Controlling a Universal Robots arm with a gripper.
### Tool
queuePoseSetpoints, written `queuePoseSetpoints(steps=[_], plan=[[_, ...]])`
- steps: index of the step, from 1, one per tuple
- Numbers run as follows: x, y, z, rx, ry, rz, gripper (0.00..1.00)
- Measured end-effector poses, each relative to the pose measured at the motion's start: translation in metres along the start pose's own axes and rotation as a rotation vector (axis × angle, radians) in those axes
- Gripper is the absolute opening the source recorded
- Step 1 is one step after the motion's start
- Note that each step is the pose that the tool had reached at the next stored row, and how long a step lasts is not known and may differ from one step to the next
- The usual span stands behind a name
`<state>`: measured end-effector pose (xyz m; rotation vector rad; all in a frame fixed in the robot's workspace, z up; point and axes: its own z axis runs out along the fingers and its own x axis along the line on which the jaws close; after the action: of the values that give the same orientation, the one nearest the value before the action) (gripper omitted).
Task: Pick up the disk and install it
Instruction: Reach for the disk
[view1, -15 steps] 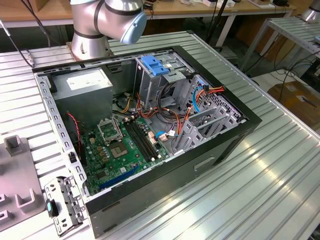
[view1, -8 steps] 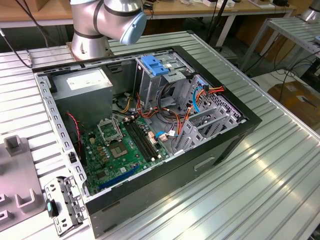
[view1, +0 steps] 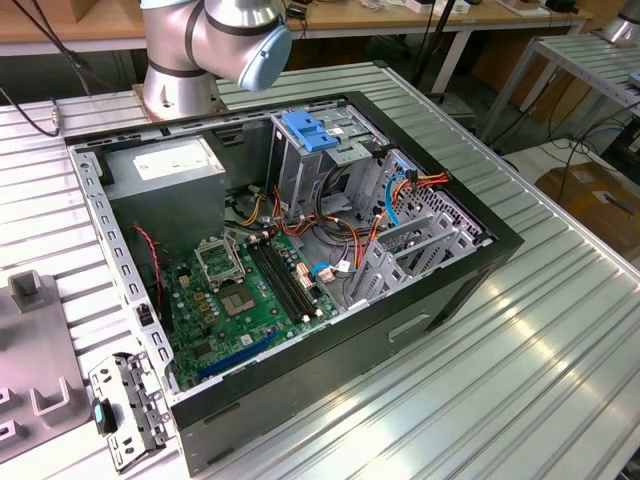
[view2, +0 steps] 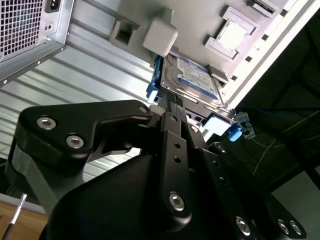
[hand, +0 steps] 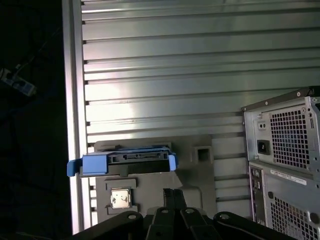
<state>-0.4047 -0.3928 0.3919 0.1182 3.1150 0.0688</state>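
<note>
– Starting at the fingertips (hand: 168, 194): are they gripping anything?
– No. They are pressing together on nothing, and the gripper (hand: 173, 192) is hovering above the disk (hand: 135, 157); it is not touching it.
– Where is the disk standing?
– It is standing on edge in a grey fixture plate (hand: 200, 172), with its blue carrier rail (hand: 95, 164) wrapping its edges. In the second wrist view its white label (view2: 197, 75) is facing sideways.
– And farther out?
– The plate is sitting on the ribbed metal table (hand: 175, 75), near the rear of the computer case (hand: 280, 150). In the exterior view the case is lying open, its motherboard (view1: 250, 290) showing, and the arm (view1: 215, 40) is standing beyond its far side.
</note>
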Motion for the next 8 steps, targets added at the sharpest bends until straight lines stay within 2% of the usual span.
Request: queuePoseSetpoints(steps=[5,8], plan=[[0.0198,0.0014,-0.0001,0.0,0.0001,0.0,0.11],[0.0278,0.0039,0.0005,0.0004,0.0062,0.0,0.11]])
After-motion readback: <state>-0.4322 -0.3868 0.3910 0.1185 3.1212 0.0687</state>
